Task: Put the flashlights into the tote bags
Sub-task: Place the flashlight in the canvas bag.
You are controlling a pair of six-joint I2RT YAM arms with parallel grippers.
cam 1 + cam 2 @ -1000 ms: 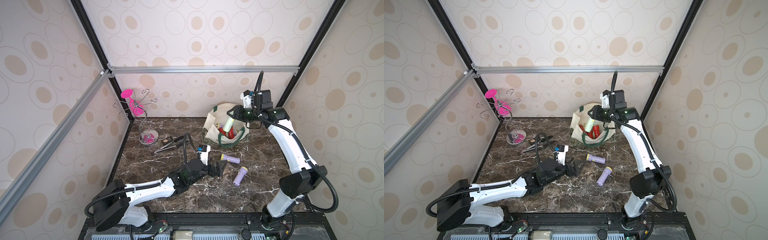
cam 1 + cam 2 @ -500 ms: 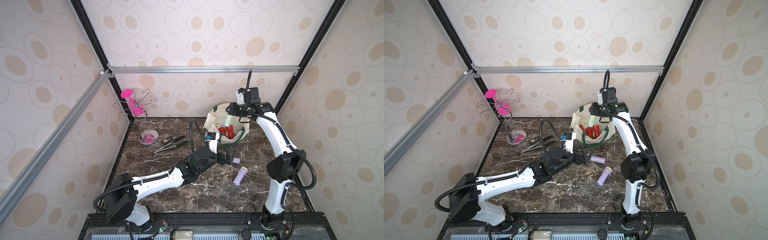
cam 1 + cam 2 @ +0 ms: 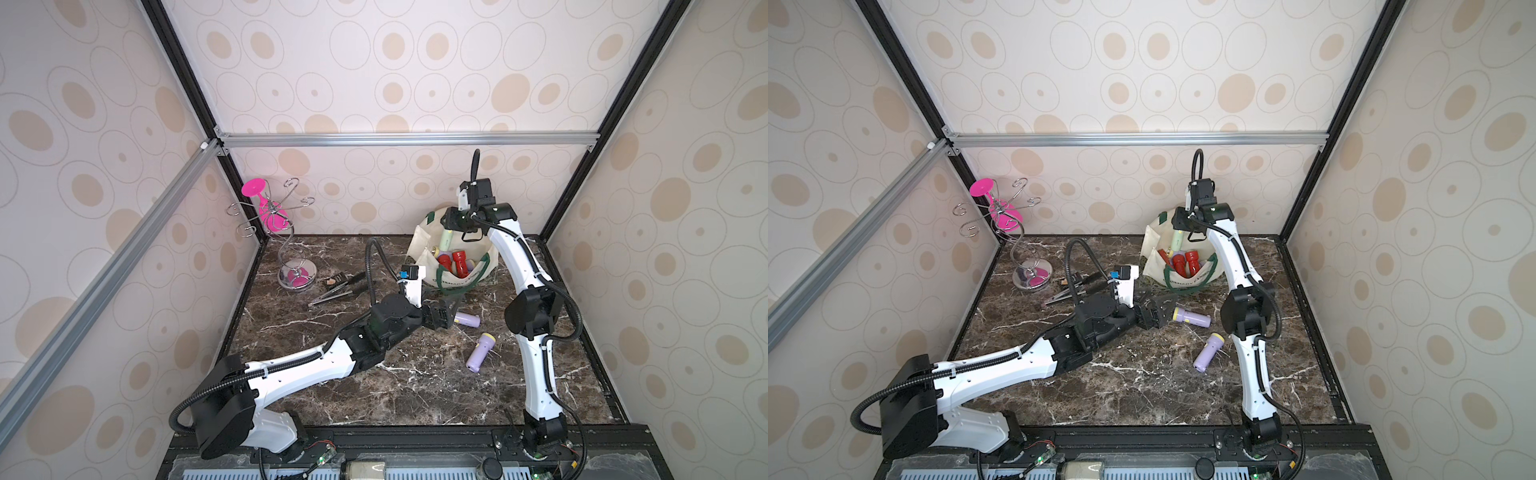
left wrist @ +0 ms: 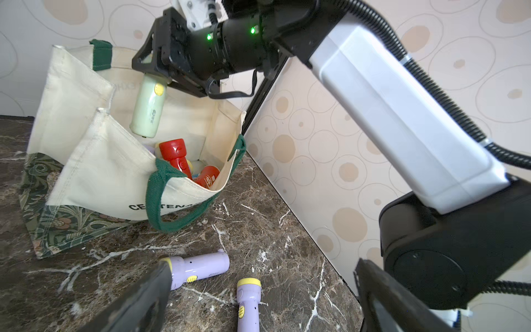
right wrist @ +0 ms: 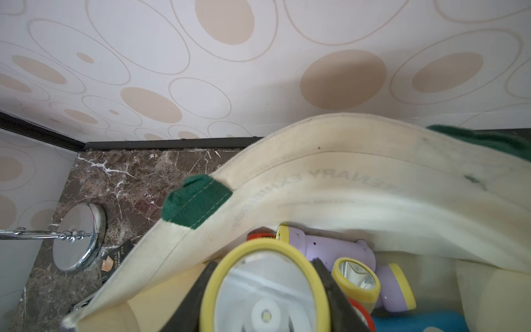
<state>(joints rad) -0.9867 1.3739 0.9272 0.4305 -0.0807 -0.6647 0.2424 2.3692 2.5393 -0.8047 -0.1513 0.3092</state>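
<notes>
Right claw (image 4: 150, 67) is clamped on the pale green flashlight (image 4: 146, 109), gripping the yellow-rimmed head end. The barrel hangs down, slightly tilted, over the open mouth of the tote bag (image 4: 109, 172) and isn't touching the canvas.

Left claw (image 3: 1160, 313) is high over the desk (image 3: 374, 386), jaws spread wide and holding nothing. Its tips are well above a lilac flashlight (image 3: 1192, 318) lying on its side. A second lilac flashlight (image 3: 1208, 353) lies near it, apart, also flat on the desk.

Handling, my guess: small hard plastic torches, light, stiff, smooth-skinned. They're round, so they'd likely roll if nudged. Best hold looks like across the barrel just behind the flared head, so the flare stops any slipping. They don't look fragile, so a drop into the bag seems fine.

The tote bag is soft cream canvas with green handles. It stands at the back of the desk with its near wall slumped and the mouth gaping. Inside are red flashlights (image 3: 457, 262), lilac flashlights with yellow heads (image 5: 336, 247) and a blue flashlight (image 5: 416, 322), all loosely heaped. I can't give an exact count. There seems to be room left.

Metal tongs (image 3: 336, 296) lie off to the side, well apart from the bag.
</notes>
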